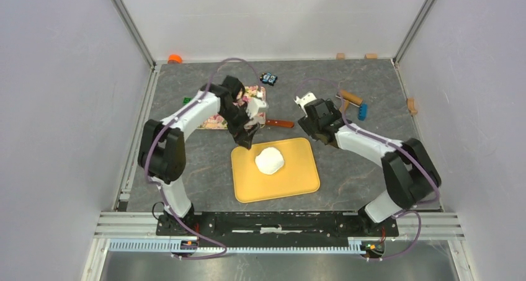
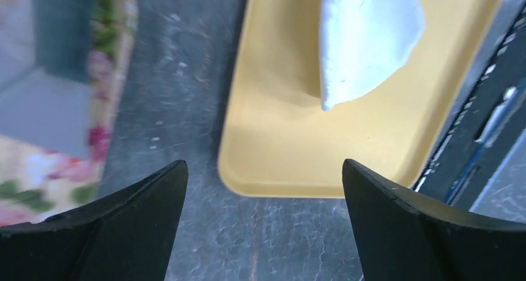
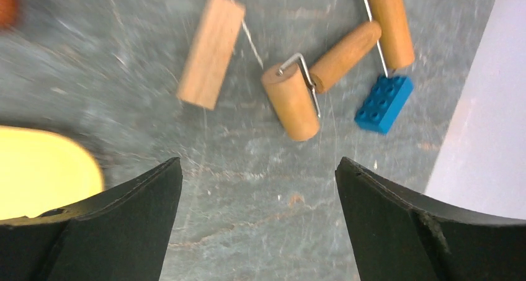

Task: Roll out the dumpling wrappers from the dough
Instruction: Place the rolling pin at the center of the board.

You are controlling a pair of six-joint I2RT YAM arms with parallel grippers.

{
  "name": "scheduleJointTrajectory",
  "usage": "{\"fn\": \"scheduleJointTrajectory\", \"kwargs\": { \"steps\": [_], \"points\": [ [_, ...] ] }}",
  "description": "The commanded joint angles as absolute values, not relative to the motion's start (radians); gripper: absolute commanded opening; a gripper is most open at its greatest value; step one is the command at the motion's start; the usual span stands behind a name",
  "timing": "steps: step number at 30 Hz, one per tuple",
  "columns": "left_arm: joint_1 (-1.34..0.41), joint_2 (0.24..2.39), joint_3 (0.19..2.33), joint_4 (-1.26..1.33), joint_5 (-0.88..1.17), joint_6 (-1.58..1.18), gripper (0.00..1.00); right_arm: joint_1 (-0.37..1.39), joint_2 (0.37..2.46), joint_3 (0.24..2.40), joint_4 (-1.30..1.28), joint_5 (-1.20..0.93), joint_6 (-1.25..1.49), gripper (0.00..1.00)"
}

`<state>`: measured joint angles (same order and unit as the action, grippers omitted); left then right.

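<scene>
The dough (image 1: 269, 160) is a white, roundish, flattened lump lying on the yellow board (image 1: 298, 182). I see no separate thin wrapper. My left gripper (image 1: 245, 138) hangs open and empty over the grey table just off the board's far left corner. In the left wrist view its jaws (image 2: 263, 164) stand wide apart, with the board's edge (image 2: 279, 163) and the dough (image 2: 366, 39) beyond them. My right gripper (image 1: 322, 123) is open and empty beyond the board's far right corner. In the right wrist view (image 3: 257, 163) it is over bare table, short of a wooden rolling pin (image 3: 290, 101).
A floral board (image 1: 217, 121) lies behind the left gripper and also shows in the left wrist view (image 2: 37, 175). A red-handled knife (image 1: 280, 124) lies between the arms. Near the rolling pin (image 1: 350, 98) lie a blue brick (image 3: 384, 103), a wooden block (image 3: 211, 48) and a second wooden cylinder (image 3: 389, 20).
</scene>
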<state>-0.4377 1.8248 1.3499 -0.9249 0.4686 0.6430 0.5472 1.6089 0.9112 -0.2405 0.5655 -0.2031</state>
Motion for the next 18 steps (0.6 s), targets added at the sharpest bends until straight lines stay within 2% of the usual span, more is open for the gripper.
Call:
{"fn": "scheduleJointTrajectory", "kwargs": {
  "steps": [1,7,8,10,11,12,13,16,18],
  "points": [
    [-0.309,1.746,1.576,-1.191,0.662,0.726,1.00,0.548,1.417,0.885,-0.076,0.370,-0.157,0.98],
    [-0.036,1.766,1.589,-1.130,0.496,0.598,0.99,0.543,1.147,0.615,0.338,0.069,-0.180,0.98],
    [0.012,1.770,1.589,-1.105,0.459,0.572,0.96,0.543,1.094,0.540,0.468,0.045,-0.162,0.98],
    [0.084,1.767,1.576,-1.015,0.350,0.509,0.86,0.542,1.007,0.407,0.672,0.111,-0.006,0.98],
    [0.103,1.764,1.565,-0.977,0.299,0.502,0.84,0.542,0.975,0.333,0.769,0.149,0.059,0.98],
    [0.116,1.764,1.560,-0.938,0.233,0.471,0.74,0.540,0.951,0.285,0.845,0.150,0.079,0.98],
    [0.119,1.766,1.556,-0.914,0.179,0.463,0.70,0.540,0.936,0.256,0.889,0.126,0.074,0.98],
    [0.120,1.799,1.561,-0.873,0.078,0.456,0.60,0.539,0.964,0.312,0.748,0.103,0.060,0.98],
    [0.125,1.849,1.573,-0.854,0.027,0.449,0.49,0.539,1.014,0.386,0.605,0.092,0.045,0.94]
  ]
}}
